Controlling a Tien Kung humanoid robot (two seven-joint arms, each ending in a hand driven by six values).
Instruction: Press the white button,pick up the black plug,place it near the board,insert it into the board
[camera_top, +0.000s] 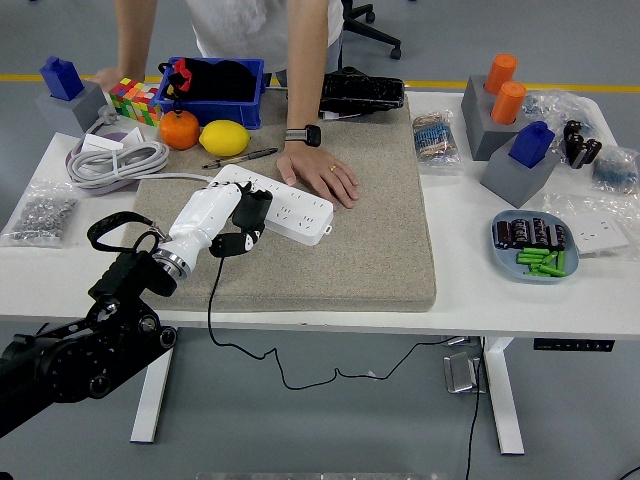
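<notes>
A white power strip (290, 208) lies slanted on the tan mat (350, 250). My left hand (232, 222) is shut on the black plug (256, 208) and holds it over the strip's left part, touching or just above the sockets. The plug's black cord (213, 300) hangs off the table's front edge. A person's hand (322, 172) rests flat on the mat just behind the strip's right end. My right hand is out of view.
A lemon (224, 137), an orange (180, 129), a pen (240, 158) and a blue bin (210, 95) sit behind the strip. A coiled white cable (115, 160) lies at the left. Grey blocks with pegs (515, 140) and a blue plate (535, 247) are at the right.
</notes>
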